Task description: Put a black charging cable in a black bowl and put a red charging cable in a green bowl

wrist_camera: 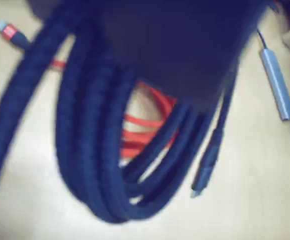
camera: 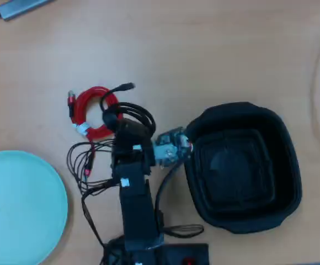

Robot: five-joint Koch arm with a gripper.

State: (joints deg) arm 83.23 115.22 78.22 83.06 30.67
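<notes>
Light wood desk [camera: 215,49]. Resting on it: green bowl [camera: 16,207] at lower left, black bowl [camera: 289,165] at right, red charging cable [camera: 85,105] coiled near centre, grey bar-shaped device [camera: 22,6] at top left.

Wrist view is blurred; the black cable [wrist_camera: 90,150] hides most of the red cable [wrist_camera: 145,130]. Overhead, the arm covers the end effector's fingertips, and the green bowl [camera: 16,204] is cut off at the left edge.
</notes>
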